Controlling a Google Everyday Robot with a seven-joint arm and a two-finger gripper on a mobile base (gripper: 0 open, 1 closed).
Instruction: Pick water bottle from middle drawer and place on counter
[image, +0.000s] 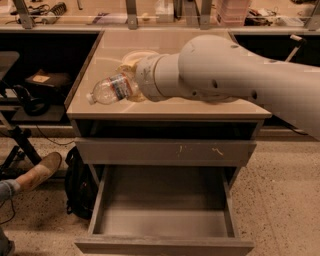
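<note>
The water bottle (111, 90), clear with a white cap and a red, white and blue label band, lies sideways over the left part of the counter (210, 107), cap pointing left. My gripper (130, 91) is at the end of the big white arm, mostly hidden behind the wrist, and is shut on the bottle's base end. I cannot tell whether the bottle touches the counter top. The middle drawer (162, 220) stands pulled open below, and its grey floor holds nothing.
A pale bowl (136, 56) sits on the counter behind the bottle. A closed grey drawer front with pale scratch marks (165, 151) is above the open drawer. A person's shoe (41, 170) and a black bag (79, 186) are on the floor at the left.
</note>
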